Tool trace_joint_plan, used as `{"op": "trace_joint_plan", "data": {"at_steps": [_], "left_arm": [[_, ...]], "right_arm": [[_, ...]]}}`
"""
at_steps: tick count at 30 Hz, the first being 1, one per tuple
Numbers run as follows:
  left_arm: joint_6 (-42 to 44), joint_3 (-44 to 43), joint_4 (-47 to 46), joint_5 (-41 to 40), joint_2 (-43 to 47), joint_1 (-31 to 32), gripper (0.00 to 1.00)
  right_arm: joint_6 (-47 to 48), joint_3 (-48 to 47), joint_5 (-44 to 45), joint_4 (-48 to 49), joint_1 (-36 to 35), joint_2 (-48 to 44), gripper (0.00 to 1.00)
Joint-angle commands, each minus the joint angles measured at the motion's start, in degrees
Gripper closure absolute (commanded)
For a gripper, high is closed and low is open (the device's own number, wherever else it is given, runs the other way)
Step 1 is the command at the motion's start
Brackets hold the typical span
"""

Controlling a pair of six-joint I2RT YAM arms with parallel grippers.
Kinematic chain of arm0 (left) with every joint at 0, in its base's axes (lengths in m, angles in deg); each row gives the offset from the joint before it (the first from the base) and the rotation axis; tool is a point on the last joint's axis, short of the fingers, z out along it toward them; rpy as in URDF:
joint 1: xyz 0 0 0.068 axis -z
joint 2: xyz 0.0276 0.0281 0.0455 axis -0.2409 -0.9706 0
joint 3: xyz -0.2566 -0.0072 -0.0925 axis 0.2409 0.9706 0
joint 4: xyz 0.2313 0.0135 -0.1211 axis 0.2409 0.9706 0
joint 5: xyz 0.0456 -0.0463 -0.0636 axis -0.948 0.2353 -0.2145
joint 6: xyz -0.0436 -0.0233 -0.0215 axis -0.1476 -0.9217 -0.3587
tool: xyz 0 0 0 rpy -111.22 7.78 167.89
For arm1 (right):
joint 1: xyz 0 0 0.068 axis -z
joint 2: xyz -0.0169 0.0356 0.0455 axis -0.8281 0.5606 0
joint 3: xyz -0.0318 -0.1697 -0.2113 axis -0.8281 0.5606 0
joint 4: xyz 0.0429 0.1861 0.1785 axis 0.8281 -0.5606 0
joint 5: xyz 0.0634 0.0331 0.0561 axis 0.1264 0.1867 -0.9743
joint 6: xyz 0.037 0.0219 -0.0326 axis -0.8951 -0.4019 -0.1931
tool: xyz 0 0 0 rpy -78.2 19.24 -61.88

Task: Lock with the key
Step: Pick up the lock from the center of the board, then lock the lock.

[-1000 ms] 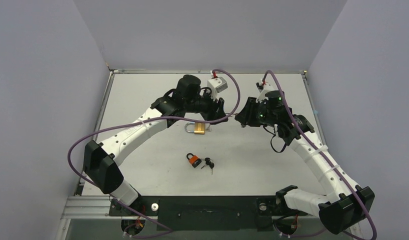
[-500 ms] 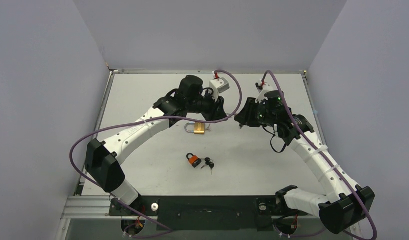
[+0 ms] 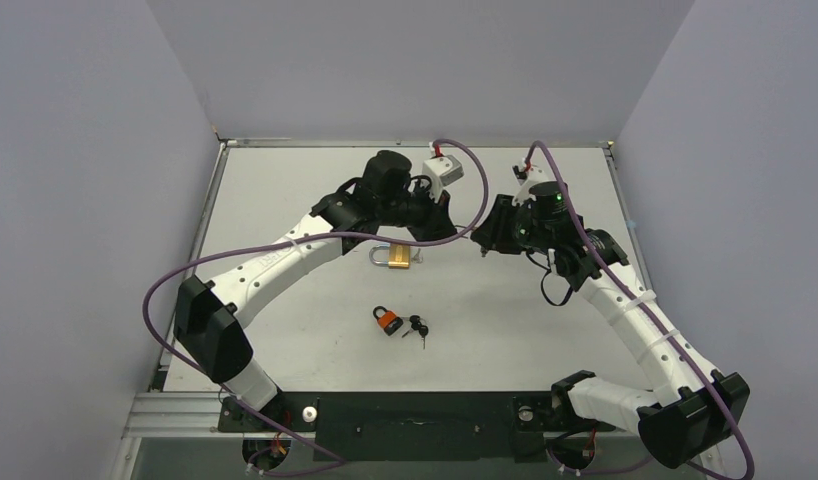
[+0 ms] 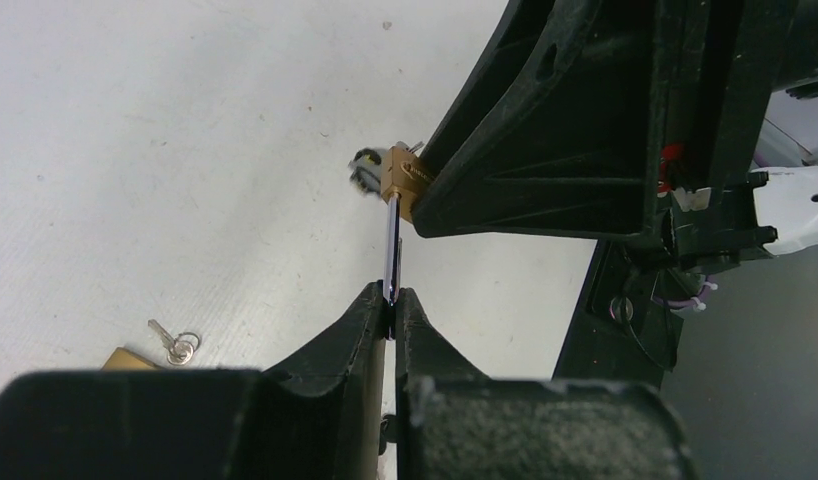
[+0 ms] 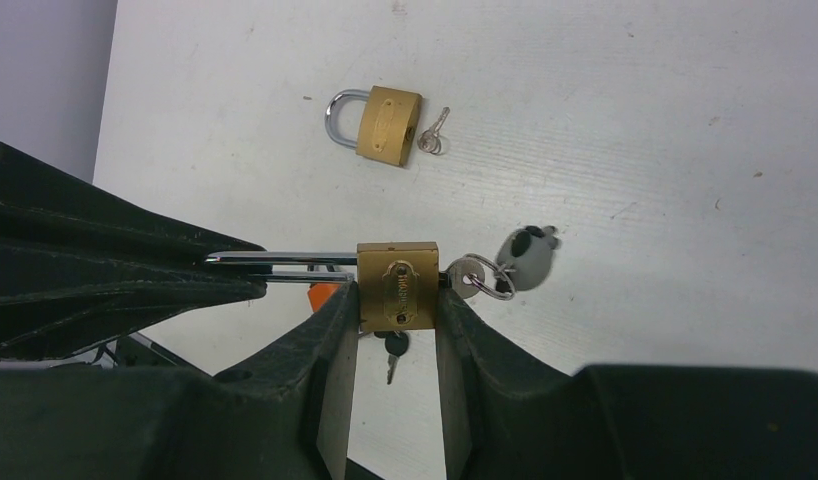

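My right gripper [image 5: 397, 302] is shut on the body of a brass padlock [image 5: 397, 287], held above the table. A key [image 5: 470, 275] with a grey head [image 5: 525, 255] sticks out of the padlock's bottom. My left gripper [image 4: 390, 300] is shut on the padlock's long chrome shackle [image 4: 392, 240]. The shackle [image 5: 285, 262] runs left from the body into the left gripper's fingers [image 5: 135, 275]. In the top view the two grippers [image 3: 447, 228] [image 3: 482, 240] meet tip to tip at mid-table. The held padlock is barely visible between them.
A second brass padlock [image 3: 395, 257] lies on the table below the grippers, with a small silver key [image 5: 432, 133] beside it. An orange padlock [image 3: 388, 320] and black keys [image 3: 417, 328] lie nearer the front. Purple cables loop from both arms.
My left arm has shifted slightly right, toward the right gripper. The right arm has hardly moved. The left gripper has closed; the right grip is unchanged.
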Motion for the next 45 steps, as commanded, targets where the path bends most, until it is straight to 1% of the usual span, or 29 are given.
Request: {"op": "trace_joint_plan", "data": {"at_steps": [1, 4, 10, 13, 19, 21, 22, 23, 24, 25, 26, 28, 30, 33, 36, 38, 39, 40, 42, 45], "left_arm": [[-1.92, -4.76, -1.31, -1.48, -0.05, 0.72, 1.0], [-3.46, -6.43, -0.26, -2.23, -0.21, 0.99, 1.0], [-4.44, -6.93, -0.27, -3.69, 1.08, 1.86, 1.0], [-4.7, -7.01, -0.27, -4.82, 1.77, 1.94, 1.0], [-5.88, -6.94, -0.8, -7.71, 2.99, 1.89, 1.0], [-6.27, -6.93, -1.19, -7.93, 3.4, 1.88, 1.0], [-6.32, -6.93, -1.33, -8.0, 3.62, 1.87, 1.0], [-6.36, -6.99, -1.34, -8.2, 3.71, 1.87, 1.0], [-6.33, -7.05, -1.25, -8.31, 3.96, 1.87, 1.0], [-6.08, -7.29, -0.95, -8.77, 4.1, 1.87, 1.0], [-5.92, -7.46, -0.7, -9.08, 4.36, 1.87, 1.0], [-5.33, -8.5, 0.77, -9.91, 4.47, 1.87, 1.0], [-4.42, -11.74, 3.71, -10.92, 4.12, 1.92, 1.0], [-2.6, -14.88, 9.12, -12.07, 4.2, 1.97, 1.0], [-0.7, -16.79, 13.02, -13.72, 5.68, 2.0, 1.0], [0.39, -18.29, 15.57, -13.86, 6.93, 1.96, 1.0], [0.66, -19.04, 16.34, -13.62, 7.79, 2.0, 1.0], [0.99, -19.36, 17.71, -13.44, 8.31, 1.99, 1.0], [1.05, -20.04, 19.19, -12.63, 9.88, 2.04, 1.0], [0.59, -19.83, 20.22, -10.29, 12.92, 1.98, 1.0]], "right_arm": [[0.14, -0.6, 1.22, 2.27, -0.57, -2.16, 1.0], [0.3, 0.17, 1.89, 3.28, -0.75, -2.93, 1.0], [0.52, 0.77, 2.15, 5.56, -1.78, -3.7, 1.0], [0.66, 0.71, 2.36, 6.52, -2.14, -3.82, 0.96], [0.74, 0.64, 2.48, 7.94, -2.25, -4.03, 0.93], [0.79, 0.7, 2.19, 8.26, -2.27, -4.13, 0.86], [0.8, 0.66, 2.06, 8.57, -2.31, -4.12, 0.78], [0.97, 0.67, 1.99, 8.64, -2.31, -4.28, 0.73], [1.27, 0.73, 1.59, 8.99, -2.31, -4.37, 0.6], [1.44, 0.89, 1.45, 9.16, -2.36, -4.81, 0.55], [1.81, 0.97, 1.28, 9.72, -2.37, -5.16, 0.45], [2.63, 1.17, 1.19, 10.5, -2.3, -6.17, 0.36], [3.45, 0.79, 1.06, 11.43, -2.37, -7.37, 0.3], [4.96, 0.02, 0.06, 13.89, -1.47, -7.76, 0.28], [6.62, -0.51, -4.1, 17.74, 0.9, -8.15, 0.28], [6.96, 0.76, -9.36, 23.39, 3.08, -8.96, 0.28], [6.11, 1.51, -13.27, 27.8, 3.81, -9.08, 0.28], [5.31, 1.72, -15.29, 30.25, 5.39, -9.06, 0.28], [2.42, 1.84, -23.28, 39.96, 7.03, -8.7, 0.29], [-0.77, 0.27, -28.94, 46.9, 7.5, -7.52, 0.29]]}}
